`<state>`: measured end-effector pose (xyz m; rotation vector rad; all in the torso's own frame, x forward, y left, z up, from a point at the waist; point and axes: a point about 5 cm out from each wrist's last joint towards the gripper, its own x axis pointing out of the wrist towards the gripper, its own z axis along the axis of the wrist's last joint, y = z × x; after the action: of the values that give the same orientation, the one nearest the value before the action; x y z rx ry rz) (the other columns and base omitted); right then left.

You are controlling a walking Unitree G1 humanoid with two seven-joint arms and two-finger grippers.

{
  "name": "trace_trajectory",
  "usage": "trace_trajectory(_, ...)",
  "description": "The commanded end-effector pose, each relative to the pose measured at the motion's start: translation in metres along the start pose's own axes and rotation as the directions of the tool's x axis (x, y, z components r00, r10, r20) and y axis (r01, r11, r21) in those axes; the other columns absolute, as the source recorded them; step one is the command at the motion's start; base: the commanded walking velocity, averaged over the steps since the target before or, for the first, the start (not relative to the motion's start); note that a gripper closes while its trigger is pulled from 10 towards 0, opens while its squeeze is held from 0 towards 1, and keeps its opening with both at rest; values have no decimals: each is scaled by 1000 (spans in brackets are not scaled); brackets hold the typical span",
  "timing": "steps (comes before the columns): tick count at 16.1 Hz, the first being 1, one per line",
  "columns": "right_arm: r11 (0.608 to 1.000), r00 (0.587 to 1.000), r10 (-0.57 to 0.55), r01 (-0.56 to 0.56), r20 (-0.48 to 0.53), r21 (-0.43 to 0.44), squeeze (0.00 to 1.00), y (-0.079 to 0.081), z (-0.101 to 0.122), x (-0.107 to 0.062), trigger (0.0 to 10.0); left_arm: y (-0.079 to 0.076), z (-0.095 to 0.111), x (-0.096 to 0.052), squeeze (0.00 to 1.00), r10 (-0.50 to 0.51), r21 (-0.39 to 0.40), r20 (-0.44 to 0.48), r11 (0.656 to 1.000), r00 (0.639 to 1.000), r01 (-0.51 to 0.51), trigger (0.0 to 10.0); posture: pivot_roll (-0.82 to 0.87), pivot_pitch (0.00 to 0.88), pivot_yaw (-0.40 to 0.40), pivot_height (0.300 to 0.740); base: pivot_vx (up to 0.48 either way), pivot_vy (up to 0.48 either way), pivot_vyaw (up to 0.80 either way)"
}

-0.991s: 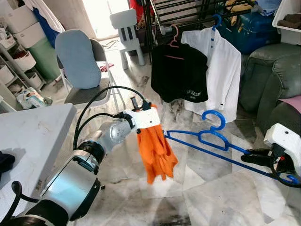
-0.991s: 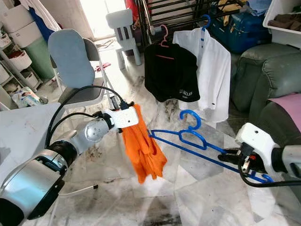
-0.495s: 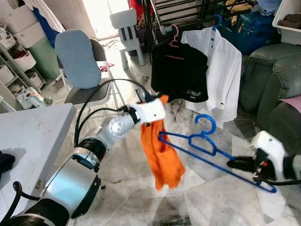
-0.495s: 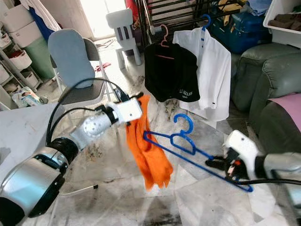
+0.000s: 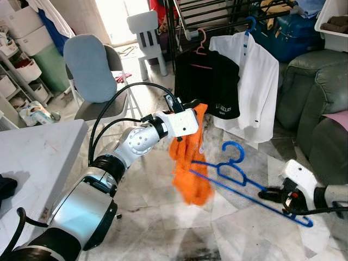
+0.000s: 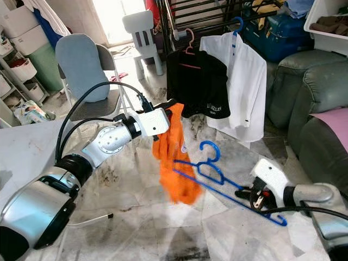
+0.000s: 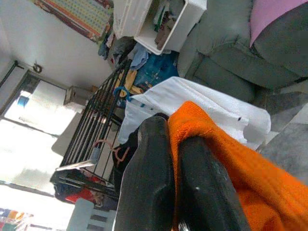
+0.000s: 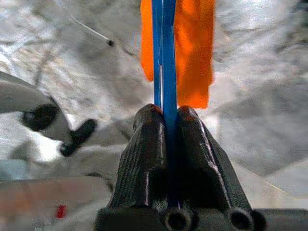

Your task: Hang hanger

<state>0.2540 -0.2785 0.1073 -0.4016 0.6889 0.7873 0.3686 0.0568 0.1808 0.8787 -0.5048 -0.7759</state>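
Now blue hanger (image 5: pixel 239 176), pinched in right gripper (image 5: pixel 270 193), has swung leftward, tip reaching orange garment (image 5: pixel 188 157) clamped by left gripper (image 7: pixel 168 159); threading underway, rack hanging remains.

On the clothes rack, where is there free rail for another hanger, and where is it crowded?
The rack shows bare rail left of the pink hanger holding the black shirt. It is crowded from there to the white shirt. The right end effector grips the blue hanger; the left end effector grips the orange cloth.
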Motion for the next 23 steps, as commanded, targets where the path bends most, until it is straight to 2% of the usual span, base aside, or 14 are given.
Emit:
trace_trajectory(1, 999, 1000, -18, 18, -8, -27, 0, -2, 3, 0, 10000, 9, -6, -5, 0, 20, 31, -25, 999, 999, -20, 10000, -223, 0, 173, 740, 0, 0, 0)
trace_trajectory(5, 996, 998, -48, 51, 42, -69, 0, -8, 18, 0, 10000, 4, -2, -5, 0, -7, -11, 4, 1000, 1000, 7, 10000, -230, 0, 177, 740, 0, 0, 0)
trace_trajectory(6, 998, 998, -34, 37, 53, -58, 0, -7, 19, 14, 10000, -5, 11, 3, 0, -34, -71, 89, 997, 995, 40, 10000, -229, 0, 177, 740, 0, 0, 0)
trace_trajectory(8, 999, 996, -39, 41, 84, -31, 0, -8, 24, 25, 10000, -11, 23, 9, 0, -54, -144, 151, 987, 987, 76, 10000, -225, 0, 172, 740, 0, 0, 0)
trace_trajectory(9, 997, 992, -69, 72, 110, -24, 0, -10, 31, 36, 10000, -24, 35, 14, 0, -125, -243, 224, 953, 967, 180, 10000, -220, 0, 169, 740, 0, 0, 0)
trace_trajectory(10, 997, 991, -71, 74, 112, -25, 0, -10, 32, 37, 10000, -26, 36, 14, 0, -134, -248, 232, 950, 963, 192, 10000, -219, 0, 168, 740, 0, 0, 0)
trace_trajectory(11, 992, 987, -109, 115, 117, -45, 0, -14, 38, 40, 10000, -32, 40, 16, 0, -150, -310, 250, 923, 956, 226, 10000, -215, 0, 165, 740, 0, 0, 0)
trace_trajectory(13, 986, 981, -141, 151, 130, -70, 0, -19, 45, 38, 10000, -37, 33, 14, 0, -177, -278, 207, 932, 962, 231, 10000, -215, 0, 164, 740, 0, 0, 0)
trace_trajectory(15, 990, 992, -72, 84, 104, -116, 0, -12, 44, 32, 10000, -35, 13, 5, 0, -192, -172, 81, 964, 978, 203, 10000, -220, 0, 165, 740, 0, 0, 0)
trace_trajectory(17, 992, 996, -19, 31, 90, -124, 0, -6, 40, 30, 10000, -31, 7, 3, 0, -178, -206, 52, 961, 983, 185, 10000, -227, 0, 167, 740, 0, 0, 0)
trace_trajectory(18, 986, 994, 97, -90, 42, -140, 0, 7, 28, 22, 10000, -19, 2, 2, 0, -156, -229, -2, 962, 988, 152, 10000, -225, 0, 166, 740, 0, 0, 0)
trace_trajectory(19, 984, 993, 110, -105, 31, -144, 0, 8, 25, 18, 10000, -16, 0, 1, 0, -152, -228, -26, 963, 988, 142, 10000, -226, 0, 166, 740, 0, 0, 0)
trace_trajectory(20, 990, 996, 34, -23, 77, -142, 0, -3, 32, 11, 10000, -13, -4, 2, 0, -126, -229, -57, 967, 990, 110, 10000, -231, 0, 168, 740, 0, 0, 0)
trace_trajectory(23, 988, 989, -36, 57, 146, -144, 0, -17, 47, -1, 10000, -18, -8, 2, 0, -140, -222, -106, 968, 984, 114, 10000, -231, 0, 169, 740, 0, 0, 0)
